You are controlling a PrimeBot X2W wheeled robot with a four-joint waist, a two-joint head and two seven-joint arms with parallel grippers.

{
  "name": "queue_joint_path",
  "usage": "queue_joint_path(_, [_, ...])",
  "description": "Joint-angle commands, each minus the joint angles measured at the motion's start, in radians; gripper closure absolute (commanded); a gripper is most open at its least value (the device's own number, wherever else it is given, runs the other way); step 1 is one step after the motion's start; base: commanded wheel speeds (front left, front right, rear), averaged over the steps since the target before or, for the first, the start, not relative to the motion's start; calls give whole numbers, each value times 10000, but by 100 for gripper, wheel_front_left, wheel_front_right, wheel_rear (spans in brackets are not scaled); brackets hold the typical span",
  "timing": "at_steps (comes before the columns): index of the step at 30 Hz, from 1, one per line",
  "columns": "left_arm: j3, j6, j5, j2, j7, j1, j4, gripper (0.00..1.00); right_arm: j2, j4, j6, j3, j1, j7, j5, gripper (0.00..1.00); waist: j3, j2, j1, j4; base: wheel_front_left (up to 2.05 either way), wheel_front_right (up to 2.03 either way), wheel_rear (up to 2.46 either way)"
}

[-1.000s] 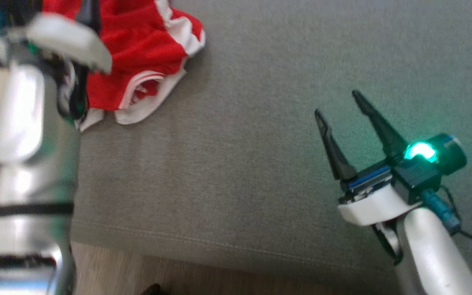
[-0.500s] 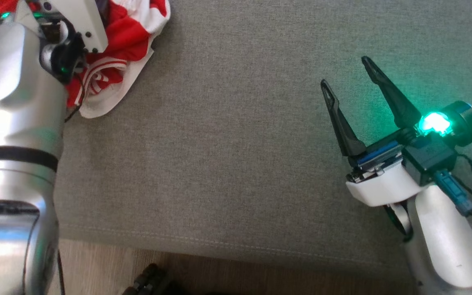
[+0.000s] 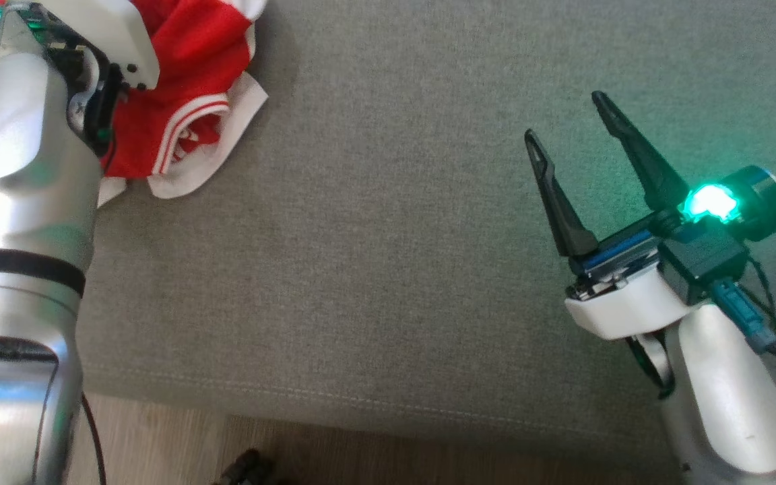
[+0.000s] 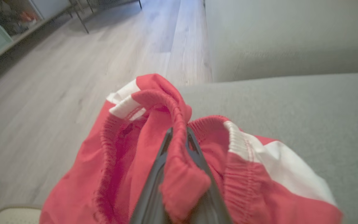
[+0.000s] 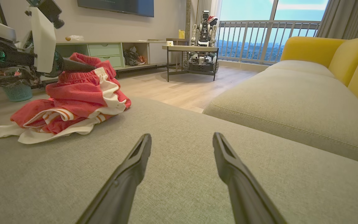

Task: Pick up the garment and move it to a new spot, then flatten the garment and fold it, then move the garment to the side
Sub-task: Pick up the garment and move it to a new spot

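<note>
The garment point(image 3: 186, 101) is a pair of red shorts with white trim, crumpled at the far left of the grey sofa seat point(image 3: 388, 269). My left gripper point(image 4: 179, 130) is shut on a fold of the red elastic waistband point(image 4: 179, 174), which stands pinched between the two dark fingers. From the right wrist view the garment point(image 5: 73, 99) lies in a heap, with the left gripper's finger point(image 5: 79, 66) reaching into its raised top. My right gripper point(image 3: 563, 116) hovers open over bare cushion far to the right, with nothing between its fingers point(image 5: 129, 174).
The seat's front seam and the wooden floor point(image 3: 159, 444) run along the bottom of the head view. A second grey seat with yellow back cushions point(image 5: 337, 53) lies to the right. Across the room stand a small table point(image 5: 191, 48), a TV cabinet and a teal basket point(image 5: 19, 91).
My left gripper has closed on the garment's waistband and the cloth has bunched upward. The head camera has barely moved. The right gripper has stayed open in place.
</note>
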Motion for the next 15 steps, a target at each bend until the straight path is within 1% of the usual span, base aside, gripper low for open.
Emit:
queue_joint_path(1, [124, 98, 87, 613, -361, -170, -369, 100, 209, -271, -2, 270, 188, -90, 102, 0, -429, 0, 0, 46, 0, 0, 0])
queue_joint_path(4, [26, 142, 180, 594, -1094, -174, -537, 100, 318, -214, -2, 327, 388, -90, 190, 0, -1010, 0, 0, 15, 0, 0, 0])
queue_joint_path(9, [-243, 32, 301, 517, -1500, -92, -1297, 100, 539, -222, -2, 341, 752, -90, 353, 0, -2044, 0, 0, -242, 0, 0, 0])
queue_joint_path(12, [-399, -86, 230, 429, -1567, 31, -2055, 100, 642, -358, -2, 297, 940, -90, 426, 0, -2559, 0, 0, -591, 0, 0, 0])
queue_joint_path(15, [-536, -174, 5, 329, -1588, 253, -2854, 100, 699, -504, -2, 226, 1097, -90, 493, 0, -2998, 0, 0, -1113, 0, 0, 0])
